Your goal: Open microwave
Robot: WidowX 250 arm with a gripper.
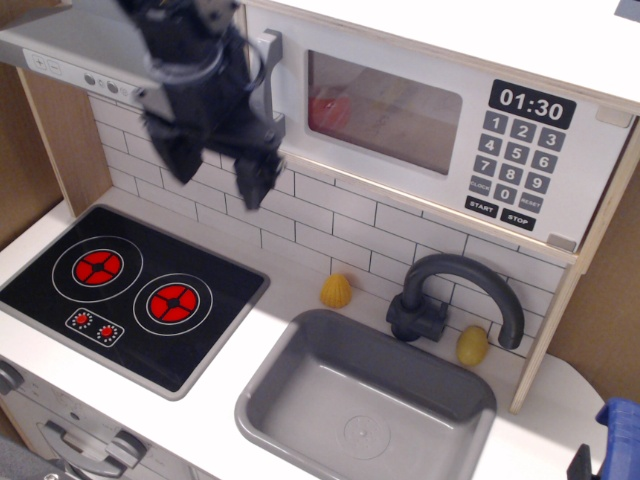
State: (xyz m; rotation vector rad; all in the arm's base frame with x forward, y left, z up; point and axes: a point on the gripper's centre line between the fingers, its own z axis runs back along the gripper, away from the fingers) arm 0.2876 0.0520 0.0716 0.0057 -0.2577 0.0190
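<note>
The white toy microwave [440, 110] hangs at the top right, its door closed, with a clear window, a red thing inside, and a black keypad showing 01:30. Its grey vertical bar handle [268, 70] is at the door's left edge, partly hidden by my arm. My black gripper [215, 165] is open, fingers pointing down, just left of and slightly below the handle, in front of the tiled wall. One fingertip [252, 190] hangs below the microwave's lower left corner. It holds nothing.
A grey range hood [70, 55] sits at the upper left. Below are a black hob [125, 290], a grey sink [365, 410] with a dark faucet [450, 295], and two yellow toys [336, 290] [472, 345] on the counter.
</note>
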